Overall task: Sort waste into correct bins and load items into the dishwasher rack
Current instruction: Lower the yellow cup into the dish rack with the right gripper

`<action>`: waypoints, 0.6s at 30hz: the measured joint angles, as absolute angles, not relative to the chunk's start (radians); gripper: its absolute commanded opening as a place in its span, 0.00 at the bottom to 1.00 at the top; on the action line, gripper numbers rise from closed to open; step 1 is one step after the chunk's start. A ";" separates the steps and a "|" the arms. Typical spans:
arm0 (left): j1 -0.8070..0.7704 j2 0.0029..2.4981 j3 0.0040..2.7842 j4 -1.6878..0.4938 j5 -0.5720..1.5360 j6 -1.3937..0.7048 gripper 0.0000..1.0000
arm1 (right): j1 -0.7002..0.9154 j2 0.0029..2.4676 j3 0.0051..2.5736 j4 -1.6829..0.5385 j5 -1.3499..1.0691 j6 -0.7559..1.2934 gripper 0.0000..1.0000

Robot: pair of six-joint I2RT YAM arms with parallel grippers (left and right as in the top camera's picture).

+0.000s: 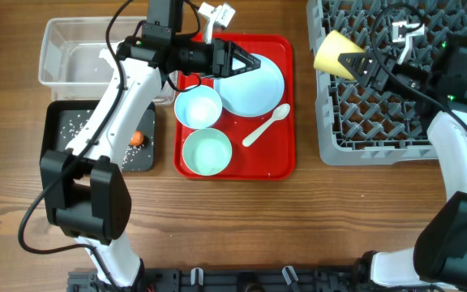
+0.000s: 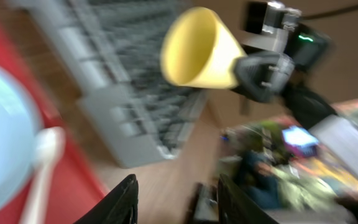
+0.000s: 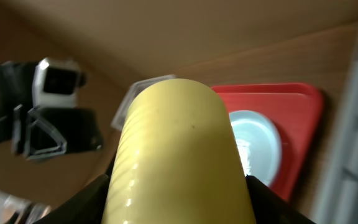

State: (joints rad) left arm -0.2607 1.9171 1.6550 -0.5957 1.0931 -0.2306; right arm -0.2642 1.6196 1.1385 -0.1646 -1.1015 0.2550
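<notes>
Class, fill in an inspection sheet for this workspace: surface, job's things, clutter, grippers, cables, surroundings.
Surface: wooden table.
Job's things: plate, blue bowl, green bowl and spoon on red tray; carrot and rice in black tray; clear tub behind it; cup held over rack.
Clutter: nothing seen.
Grippers: left gripper open above plate; right gripper holding cup.
Cables: black cables loop from both arms.
Surroundings: blurred, cannot tell.

Yellow cup (image 1: pixel 332 53), grey lattice rack (image 1: pixel 379 118), red tray (image 1: pixel 270 158), pale blue plate (image 1: pixel 258 85), mint-green bowl (image 1: pixel 207 152)
</notes>
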 measured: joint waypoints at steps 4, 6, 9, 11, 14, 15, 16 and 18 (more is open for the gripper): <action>-0.261 1.917 1.655 -0.658 0.871 -0.231 0.45 | -0.276 1.587 1.166 -0.400 -0.888 0.213 0.63; -0.261 1.917 1.655 -0.686 0.770 -0.231 0.46 | -0.278 1.552 1.217 -0.538 -0.776 0.194 0.64; -0.261 1.917 1.655 -0.719 0.625 -0.231 0.46 | -0.278 1.489 1.367 -0.787 -0.565 0.154 0.63; -0.261 1.917 1.655 -0.727 0.575 -0.231 0.46 | -0.278 1.465 1.442 -0.919 -0.447 0.138 0.63; -0.261 1.917 1.655 -0.737 0.517 -0.230 0.47 | -0.278 1.448 1.493 -1.048 -0.292 0.124 0.63; -0.261 1.917 1.655 -0.737 0.510 -0.230 0.47 | -0.278 1.449 1.495 -1.100 -0.244 0.121 0.63; -0.261 1.917 1.655 -0.738 0.503 -0.230 0.47 | -0.278 1.450 1.495 -1.142 -0.203 0.121 0.63; -0.261 1.917 1.655 -0.738 0.494 -0.230 0.47 | -0.278 1.462 1.495 -1.186 -0.132 0.117 0.63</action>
